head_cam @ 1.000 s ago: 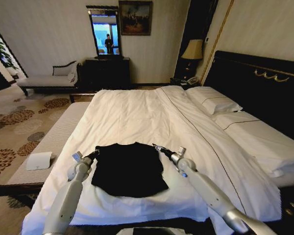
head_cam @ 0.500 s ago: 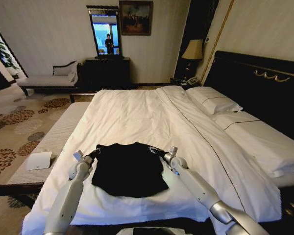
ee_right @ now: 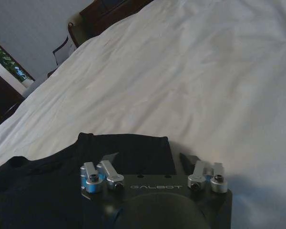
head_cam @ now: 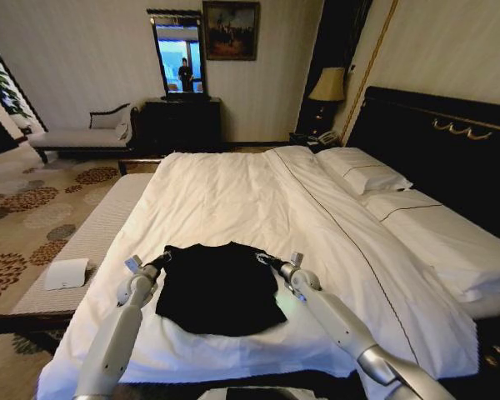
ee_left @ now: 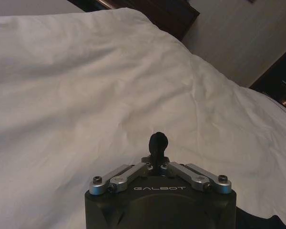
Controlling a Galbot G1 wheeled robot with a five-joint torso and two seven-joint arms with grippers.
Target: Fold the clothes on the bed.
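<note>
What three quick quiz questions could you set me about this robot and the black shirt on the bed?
1. True or false: the black shirt lies on the floor beside the bed.
2. Which gripper is shut?
A. the left gripper
B. the right gripper
C. both
3. Fill in: the right gripper sits at the shirt's far ____ corner, as the robot sees it.

Key:
1. False. The shirt lies flat on the white bedding near the bed's foot.
2. A. The left wrist view shows its fingers closed together; the right wrist view shows the right fingers spread over the shirt's edge.
3. Right. The left gripper is at the far left corner.
</note>
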